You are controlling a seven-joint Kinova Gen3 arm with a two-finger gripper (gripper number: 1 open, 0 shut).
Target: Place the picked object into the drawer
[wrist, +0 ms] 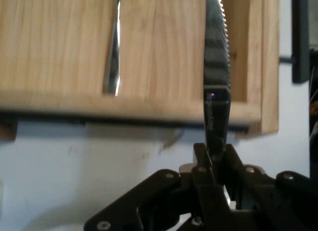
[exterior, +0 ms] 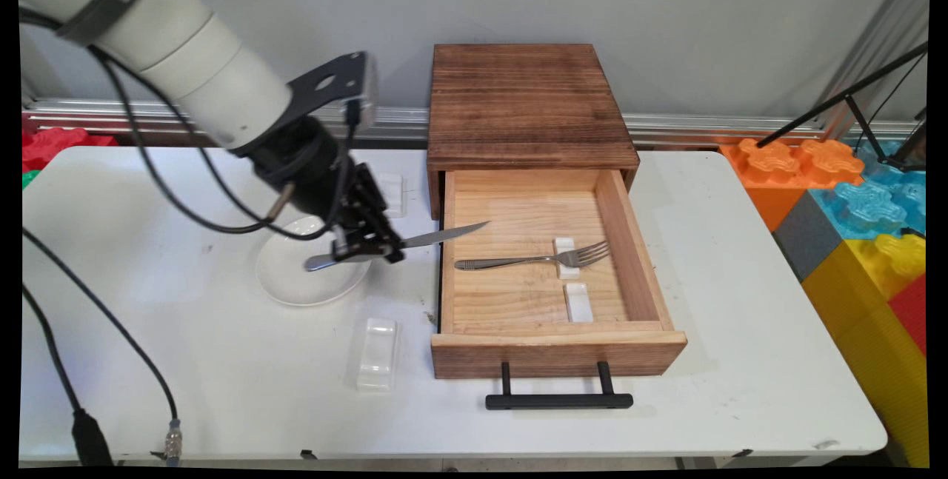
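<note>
The pincer (wrist: 214,154) is clamped on a knife (wrist: 216,67), blade over the drawer (wrist: 149,104) edge.

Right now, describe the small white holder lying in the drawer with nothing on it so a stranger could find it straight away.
Start at the open wooden drawer pulled out of the brown box. On its floor lie two small white holders: the far one carries the fork. The one you want lies nearer the drawer's front panel and is bare.

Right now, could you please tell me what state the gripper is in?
Gripper: shut on the knife, held by its middle, blade tip reaching over the open drawer's left edge.
</note>
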